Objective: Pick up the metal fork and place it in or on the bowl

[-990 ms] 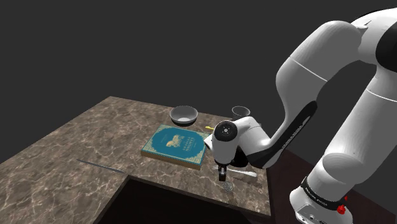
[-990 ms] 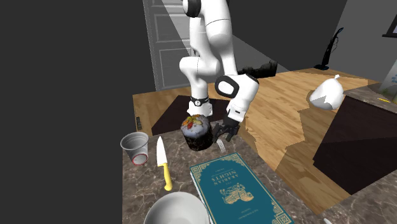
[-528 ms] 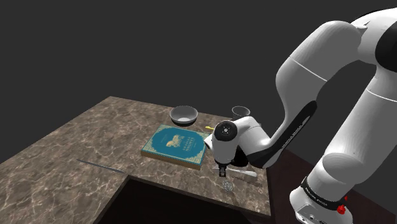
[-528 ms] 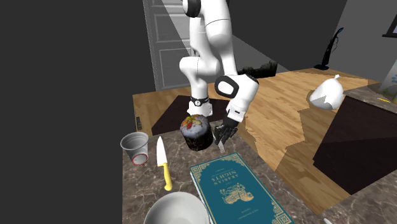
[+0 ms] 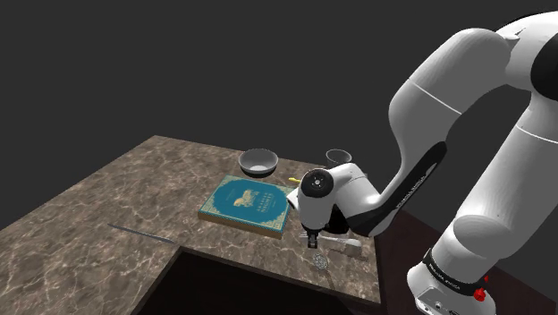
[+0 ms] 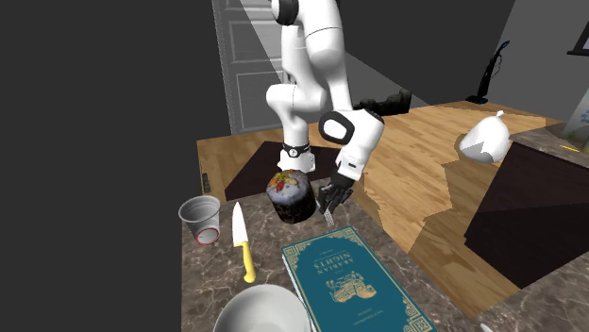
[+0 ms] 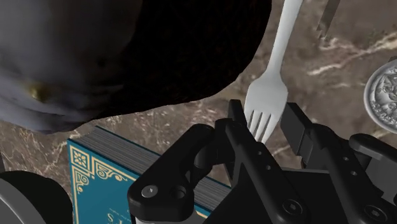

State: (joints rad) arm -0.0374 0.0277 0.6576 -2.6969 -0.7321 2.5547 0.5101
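Gripping the fork (image 7: 278, 63) by its tines, the gripper (image 7: 264, 119) is closed on it; handle runs straight out ahead. Bowl (image 5: 259, 170) lies beyond the book (image 5: 248, 204), right next to it.

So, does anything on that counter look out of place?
Nothing spilled or broken. One oddity: an embossed silver disc lies near the edge of the counter, beside the fork, where a nudge could tip it off.
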